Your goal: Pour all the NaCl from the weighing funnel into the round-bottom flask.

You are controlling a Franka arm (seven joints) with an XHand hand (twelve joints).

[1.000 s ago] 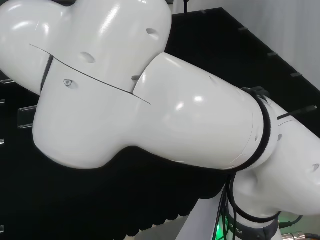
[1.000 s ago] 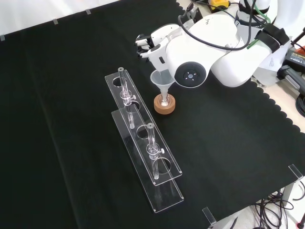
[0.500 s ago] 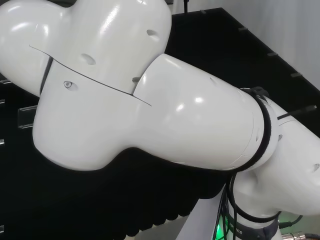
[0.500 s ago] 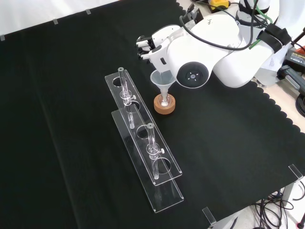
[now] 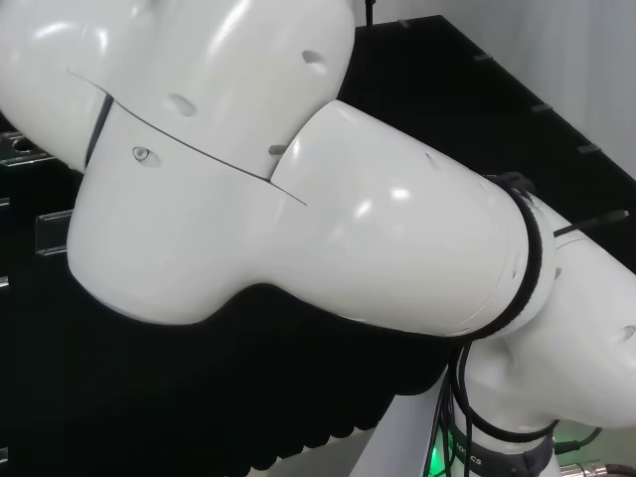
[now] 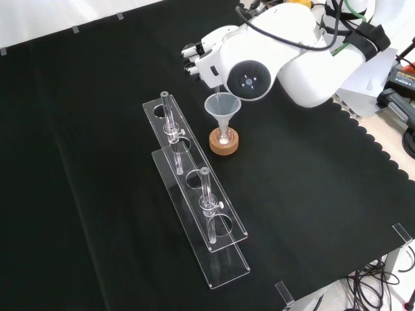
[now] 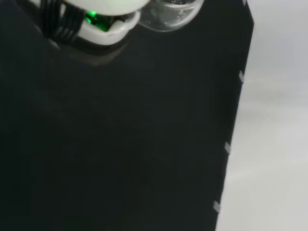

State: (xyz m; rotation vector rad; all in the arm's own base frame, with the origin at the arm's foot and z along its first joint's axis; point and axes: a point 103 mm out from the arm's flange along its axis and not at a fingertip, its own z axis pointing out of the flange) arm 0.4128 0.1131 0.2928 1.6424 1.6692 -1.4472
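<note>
Arm link has lifted up and back, hand (image 6: pixel 194 57) still about as far from the funnel (image 6: pixel 222 110). Funnel sits upright in the flask (image 6: pixel 224 137) on its cork stand (image 6: pixel 225 144). Can't tell finger state.

Hand (image 6: pixel 194 58): mostly hidden behind the arm's white link (image 6: pixel 259 55) in the front view; only dark fingertips are seen at its left, and their curl cannot be told.
Held thing: what is carried by the hand cannot be made out.
Flask: just below the hand, the clear body under the funnel (image 6: pixel 222 110) on the cork ring (image 6: pixel 224 142) is too faint to be traced.
Wrist view: a clear rounded glass piece (image 7: pixel 173 12) is cut off by the edge and blurred.
</note>
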